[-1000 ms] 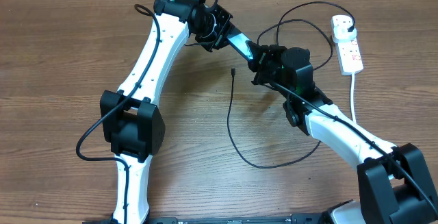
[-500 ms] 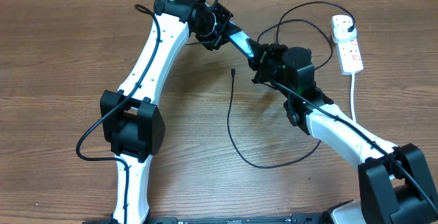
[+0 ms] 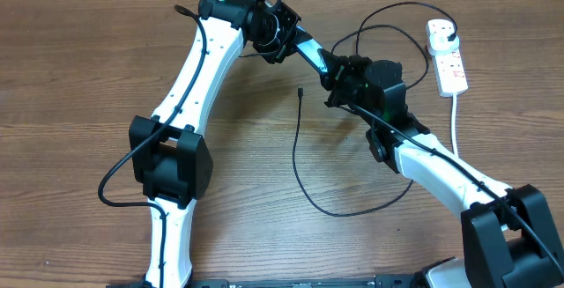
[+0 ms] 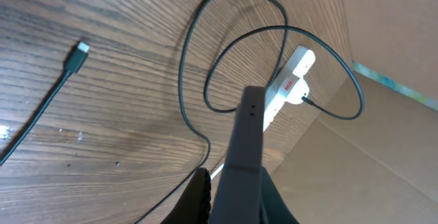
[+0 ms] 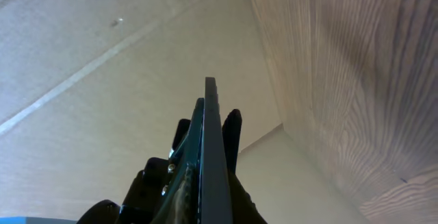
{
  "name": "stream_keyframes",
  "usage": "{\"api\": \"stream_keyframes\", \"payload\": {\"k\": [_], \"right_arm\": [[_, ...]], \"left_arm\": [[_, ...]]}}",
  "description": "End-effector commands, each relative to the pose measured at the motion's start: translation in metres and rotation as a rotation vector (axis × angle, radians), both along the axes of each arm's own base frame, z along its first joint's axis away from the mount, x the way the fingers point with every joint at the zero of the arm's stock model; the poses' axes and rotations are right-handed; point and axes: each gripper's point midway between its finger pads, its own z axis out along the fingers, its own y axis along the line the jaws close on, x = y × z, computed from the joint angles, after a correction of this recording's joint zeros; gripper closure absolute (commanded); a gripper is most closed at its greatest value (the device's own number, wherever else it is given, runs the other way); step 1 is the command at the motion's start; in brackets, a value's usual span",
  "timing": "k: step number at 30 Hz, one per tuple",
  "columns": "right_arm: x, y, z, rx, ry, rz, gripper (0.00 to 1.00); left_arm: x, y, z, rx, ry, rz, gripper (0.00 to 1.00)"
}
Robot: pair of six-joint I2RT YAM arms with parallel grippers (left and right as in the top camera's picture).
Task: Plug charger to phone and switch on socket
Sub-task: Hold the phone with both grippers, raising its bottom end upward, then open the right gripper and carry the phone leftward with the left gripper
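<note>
The phone (image 3: 310,56) is held tilted above the table between both grippers, its light screen showing. My left gripper (image 3: 289,40) is shut on its far end; in the left wrist view the phone (image 4: 245,142) shows edge-on between the fingers (image 4: 236,207). My right gripper (image 3: 337,76) is shut on the near end; the right wrist view shows the phone edge (image 5: 213,148) between its fingers (image 5: 205,207). The charger cable (image 3: 296,160) lies looped on the table, its connector tip (image 3: 300,92) (image 4: 81,48) free below the phone. Its black plug (image 3: 446,31) sits in the white socket (image 3: 449,61) (image 4: 291,80).
The socket's thick white cord (image 3: 455,121) runs toward the front beside my right arm. Cable loops (image 3: 388,33) lie between the phone and the socket. A cardboard wall (image 4: 383,155) stands behind the table's far edge.
Almost nothing; the phone and both grippers have hardly moved. The cable and socket lie as before.
</note>
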Motion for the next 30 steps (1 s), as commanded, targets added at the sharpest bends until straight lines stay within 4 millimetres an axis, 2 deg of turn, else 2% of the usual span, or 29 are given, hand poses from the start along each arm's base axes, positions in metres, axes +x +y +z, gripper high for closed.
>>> {"api": "stream_keyframes", "payload": {"k": [1,3,6,17,23,30], "right_arm": [[-0.036,0.054,0.022,0.161,0.055,0.208,0.93],[-0.036,0.053,0.022,0.159,0.054,0.205,0.92],[-0.034,0.051,0.021,0.139,0.041,0.192,0.83],[-0.029,0.035,-0.008,0.065,0.13,0.087,0.78],[-0.017,0.018,-0.01,-0.082,0.036,0.02,0.5],[-0.004,-0.007,-0.014,-0.272,-0.053,-0.043,0.11]], "left_arm": [[0.002,-0.002,-0.001,0.037,0.016,0.075,0.96],[0.003,0.0,-0.002,0.046,0.013,0.08,0.96],[0.004,0.002,-0.003,0.056,0.009,0.086,0.96],[0.011,0.017,-0.007,0.101,-0.001,0.12,0.96],[0.017,0.03,-0.008,0.115,-0.013,0.13,0.96],[0.017,0.062,-0.019,0.202,0.008,0.163,0.96]]}}
